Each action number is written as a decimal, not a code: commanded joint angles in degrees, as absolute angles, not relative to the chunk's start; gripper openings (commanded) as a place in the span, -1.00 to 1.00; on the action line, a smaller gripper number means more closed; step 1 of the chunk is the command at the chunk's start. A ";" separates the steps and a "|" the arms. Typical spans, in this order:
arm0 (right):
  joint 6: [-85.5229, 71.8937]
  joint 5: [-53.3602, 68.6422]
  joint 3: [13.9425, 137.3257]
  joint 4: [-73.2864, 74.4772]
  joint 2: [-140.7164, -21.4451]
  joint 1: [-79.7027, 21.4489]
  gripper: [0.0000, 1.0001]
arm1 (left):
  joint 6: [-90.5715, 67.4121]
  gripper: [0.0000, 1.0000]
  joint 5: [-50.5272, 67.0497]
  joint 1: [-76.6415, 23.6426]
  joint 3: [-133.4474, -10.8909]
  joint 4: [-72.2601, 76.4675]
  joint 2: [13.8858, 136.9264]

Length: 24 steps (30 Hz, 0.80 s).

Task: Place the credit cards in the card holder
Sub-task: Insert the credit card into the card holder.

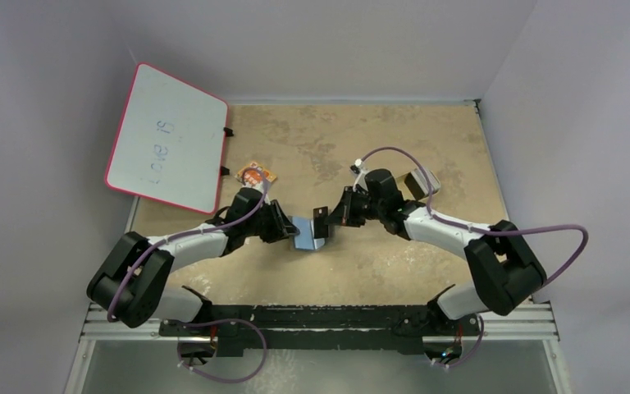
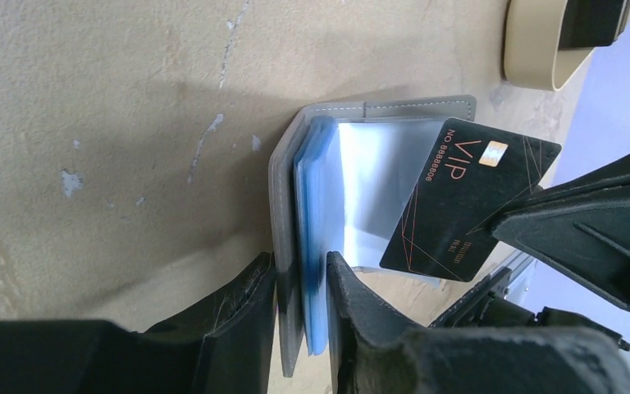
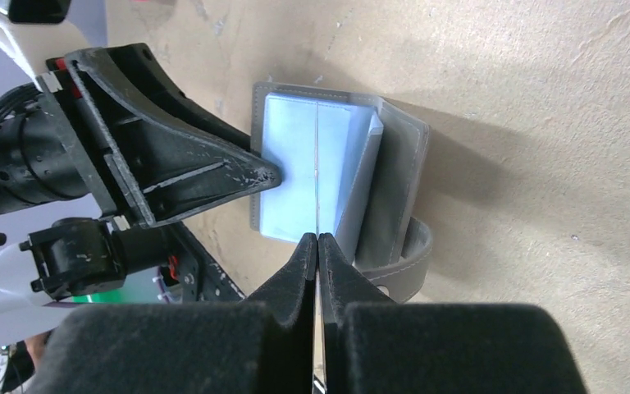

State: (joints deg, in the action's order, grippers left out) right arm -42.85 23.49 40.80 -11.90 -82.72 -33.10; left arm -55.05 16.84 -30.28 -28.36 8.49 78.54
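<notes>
credit card [image 2: 467, 205]: "VIP", "NO 8888…" | whiteboard [image 1: 168, 139]: writing unreadable

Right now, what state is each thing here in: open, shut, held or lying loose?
card holder: open on the table, blue sleeves fanned out
left gripper: part open around the card holder's cover and a few sleeves
credit card: black, held tilted, one corner over the open sleeves, not yet tucked in
right gripper: shut on the credit card
snap strap: undone, hanging loose

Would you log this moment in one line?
left tool: part open around wallet | right tool: shut on card | card: at open wallet, not in
</notes>
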 commanded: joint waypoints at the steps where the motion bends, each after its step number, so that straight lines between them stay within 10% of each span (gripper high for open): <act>1: -40.23 22.92 40.84 -12.02 -83.47 -33.31 -1.00 | -53.05 -0.45 15.13 -30.25 -28.02 8.69 77.71; 14: -40.52 20.81 39.47 -12.04 -86.40 -33.18 -1.00 | -50.52 -0.35 10.11 -30.23 -27.34 3.79 72.98; 24: -41.65 22.92 38.64 -14.89 -87.33 -33.13 -1.00 | -49.97 -0.80 11.07 -30.23 -26.28 5.29 75.22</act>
State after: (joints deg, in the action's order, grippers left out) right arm -41.34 22.04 39.70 -11.49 -87.85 -33.08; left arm -51.37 11.46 -30.28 -26.65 3.57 74.39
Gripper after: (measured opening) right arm 0.004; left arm 0.139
